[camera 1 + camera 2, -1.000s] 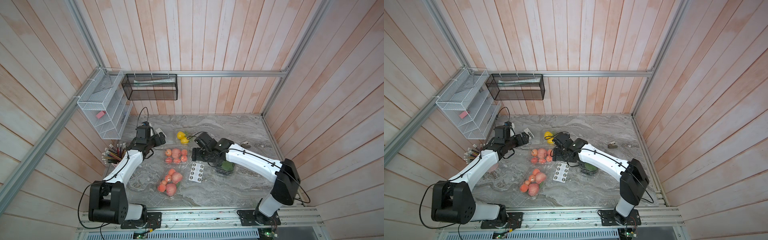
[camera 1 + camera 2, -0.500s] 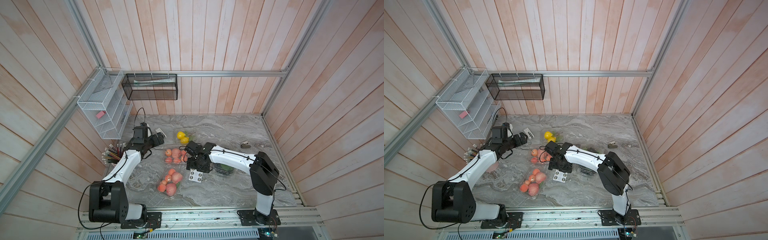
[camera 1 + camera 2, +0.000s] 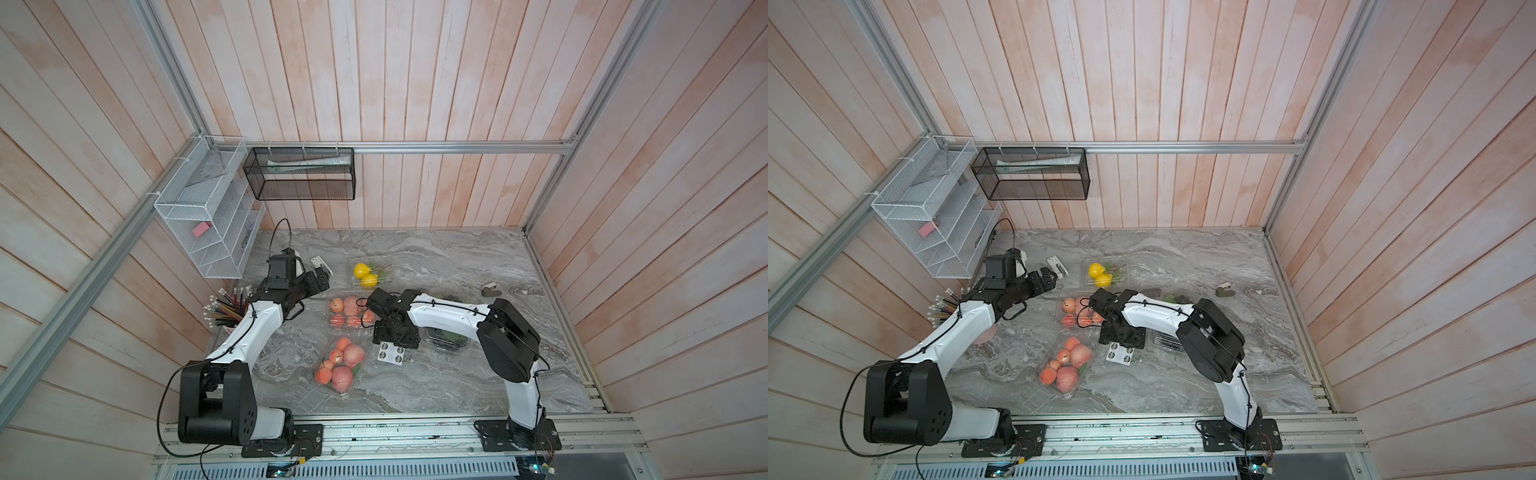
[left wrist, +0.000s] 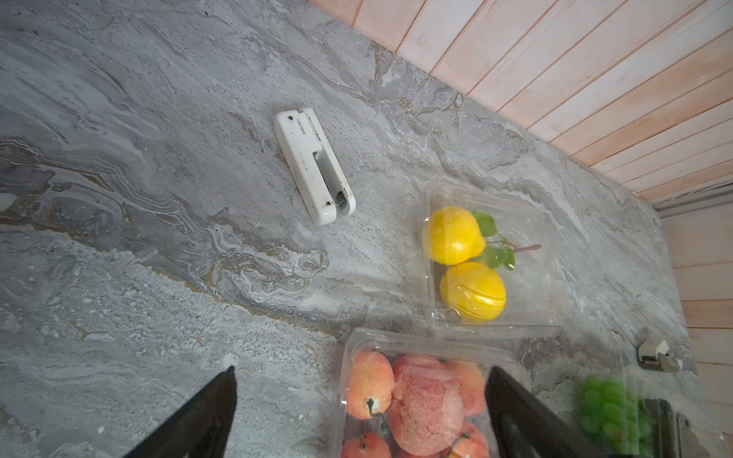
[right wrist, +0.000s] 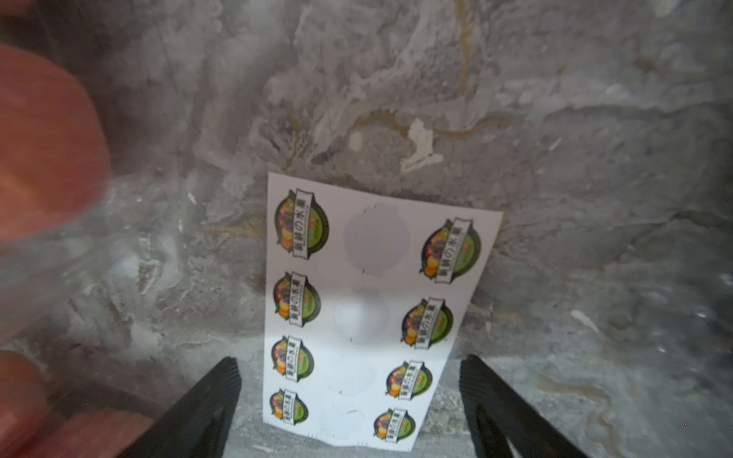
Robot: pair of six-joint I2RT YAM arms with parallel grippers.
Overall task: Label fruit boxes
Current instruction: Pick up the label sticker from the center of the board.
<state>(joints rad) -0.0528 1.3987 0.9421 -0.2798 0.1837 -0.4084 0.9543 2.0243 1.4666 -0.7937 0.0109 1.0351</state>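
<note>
Four clear fruit boxes lie on the marble table (image 3: 436, 257). The yellow-fruit box (image 3: 370, 272) is farthest back. Two apple boxes (image 3: 347, 311) (image 3: 340, 365) lie in front of it. My right arm partly covers the grape box (image 3: 446, 337). My right gripper (image 5: 350, 359) hangs open just above a white sticker sheet (image 5: 369, 309), one finger on each side of its near end. The sheet's middle column is bare. My left gripper (image 4: 361, 370) is open and holds nothing, above the far end of the rear apple box (image 4: 416, 396).
A white stapler (image 4: 313, 166) lies behind the left gripper. A pencil cup (image 3: 224, 311) stands at the left edge under a white wire rack (image 3: 208, 224). A black mesh basket (image 3: 299, 174) hangs on the back wall. A small grey object (image 3: 491, 289) lies at the right.
My right arm has swung leftward and forward, and folded at the elbow. Its gripper now hangs over the sticker sheet. The left arm has hardly moved.
</note>
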